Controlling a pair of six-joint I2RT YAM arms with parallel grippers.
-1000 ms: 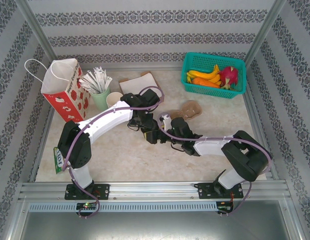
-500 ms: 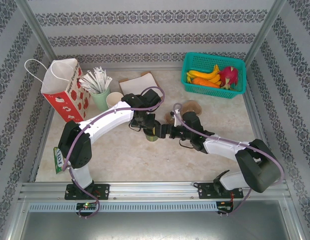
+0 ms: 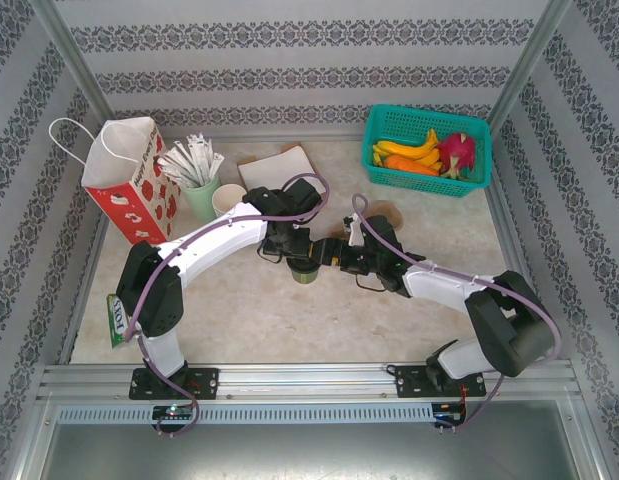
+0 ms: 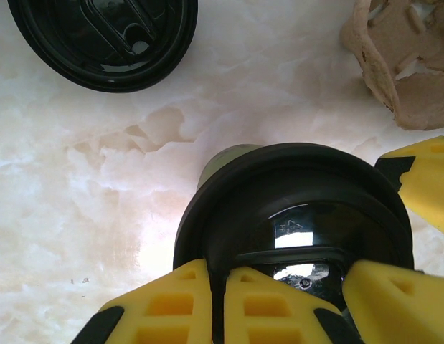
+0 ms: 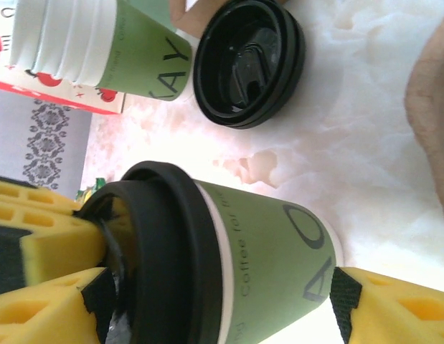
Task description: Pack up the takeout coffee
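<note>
The takeout coffee point(image 3: 305, 273) stands upright in the middle of the surface point(image 3: 229, 315). The left gripper point(image 4: 220, 279) has its jaws closed together, with the tips on the cup's black lid point(image 4: 293, 201). The right gripper point(image 3: 331, 262) has its jaws spread wide beside the cup; whether they touch it is unclear.

Takeout coffee point(image 5: 272, 265): we see a green cup with dark lettering under a glossy black lid.
Spare lids point(image 5: 249, 61): black.
Stacked cups point(image 5: 128, 50): green, with white rims.
Paper bag point(image 3: 129, 185): white above, red below, dotted with what we read as apple shapes.
Basket point(image 3: 429, 183): teal, holding yellow bananas point(image 3: 409, 148) and a pink dragon fruit point(image 3: 457, 152).
Table point(image 3: 239, 310): cream, marble-veined.
Walls point(image 3: 289, 60): white, with grey floral bands.
</note>
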